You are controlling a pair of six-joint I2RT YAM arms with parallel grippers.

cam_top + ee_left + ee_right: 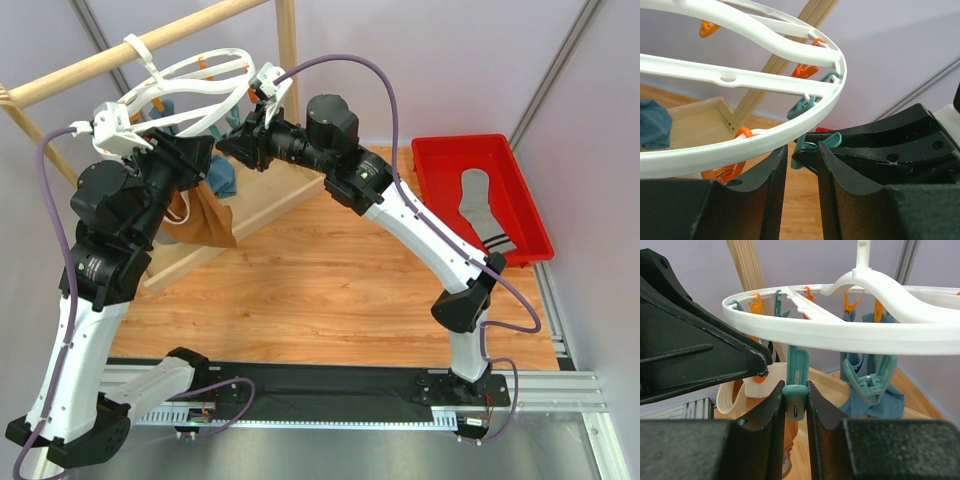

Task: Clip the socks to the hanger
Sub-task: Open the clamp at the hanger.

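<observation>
Squeezing a teal clip [797, 365] on the hanger [840, 335] with my right pincer [795, 392]; left pincer [801, 150] narrow by the rim, grip unclear. The sock [478, 205], limp and light in the red bin [455, 140], wants pinching at its cuff.

A lab: aluminium-profile frame [550, 388], plain lilac partition walls [450, 70].

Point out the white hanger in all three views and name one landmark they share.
Top external: hanger upper left, hooked on the wooden rail.
Left wrist: hanger arcs across the upper half.
Right wrist: hanger spans the middle, above the right claw.
Shared landmark: the wooden post behind it.
</observation>
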